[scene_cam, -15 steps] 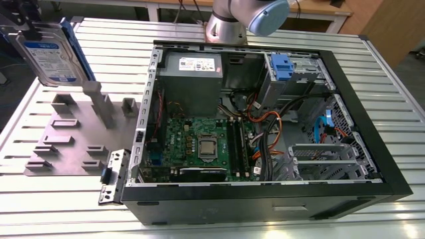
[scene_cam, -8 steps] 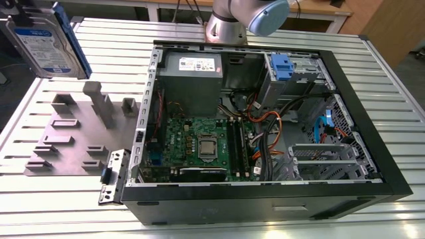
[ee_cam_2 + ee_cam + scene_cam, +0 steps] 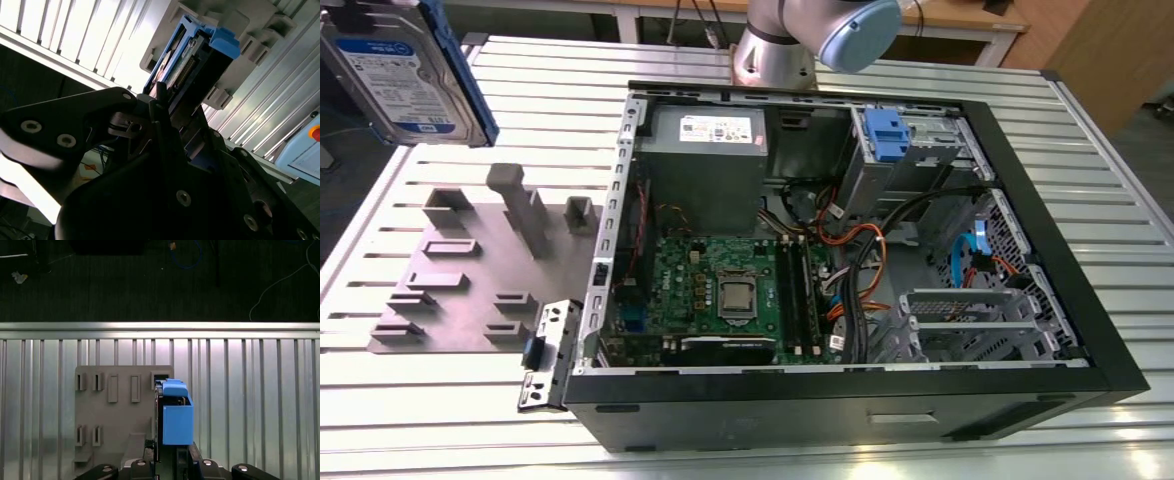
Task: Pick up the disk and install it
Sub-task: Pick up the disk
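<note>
Hanging high at the exterior view's left, the disk is clear of the slatted table, with its labelled face turned toward the camera and blue rails along its long edges. It is above and beyond the grey slotted fixture plate and well apart from the open computer case, so it is lifted but not installed.

In the second wrist view, the gripper is closed narrowly on the near end of the disk. One black finger lies against the drive's side, and the rest of the body juts away from the pincer, edge-on. The blue carrier end is farthest from the pincer, and the connector row is exposed along the thin edge.

In the first wrist view, the disk stands edge-on straight out from the gripper, with its blue end cap over the fixture plate's edge and the table slats beyond.

As a judgement, the drive is stiff and dense and feels heavy for its size. Its smooth metal faces could slide under a light squeeze. It is also sensitive to knocks, and the connector pins and the underside board are poor places to press. The broad flat faces near one end, or the plastic rails, look like the sound places to hold, and the present grip appears to be of that kind.
</note>
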`<state>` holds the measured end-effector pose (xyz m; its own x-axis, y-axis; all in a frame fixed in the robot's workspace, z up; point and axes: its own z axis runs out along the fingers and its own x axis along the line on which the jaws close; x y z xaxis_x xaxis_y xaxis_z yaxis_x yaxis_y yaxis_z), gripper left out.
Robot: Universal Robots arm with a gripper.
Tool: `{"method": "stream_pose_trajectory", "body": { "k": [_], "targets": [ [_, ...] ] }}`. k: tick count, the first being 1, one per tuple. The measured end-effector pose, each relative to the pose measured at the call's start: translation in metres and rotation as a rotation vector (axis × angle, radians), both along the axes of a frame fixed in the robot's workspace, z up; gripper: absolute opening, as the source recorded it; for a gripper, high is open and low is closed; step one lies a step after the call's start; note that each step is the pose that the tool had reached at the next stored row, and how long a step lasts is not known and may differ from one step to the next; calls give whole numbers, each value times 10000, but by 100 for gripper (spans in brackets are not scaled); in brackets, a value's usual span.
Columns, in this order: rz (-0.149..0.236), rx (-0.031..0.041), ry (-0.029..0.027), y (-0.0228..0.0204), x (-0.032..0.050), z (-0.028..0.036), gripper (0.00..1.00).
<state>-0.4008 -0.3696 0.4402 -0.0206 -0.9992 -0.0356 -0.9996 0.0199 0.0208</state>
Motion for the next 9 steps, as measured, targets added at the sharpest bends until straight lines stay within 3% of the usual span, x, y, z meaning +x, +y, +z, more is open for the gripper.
{"method": "stream_pose_trajectory", "body": {
  "k": [9],
  "targets": [
    [0, -1, 1, 0, 0, 8, 35]
  ]
}}
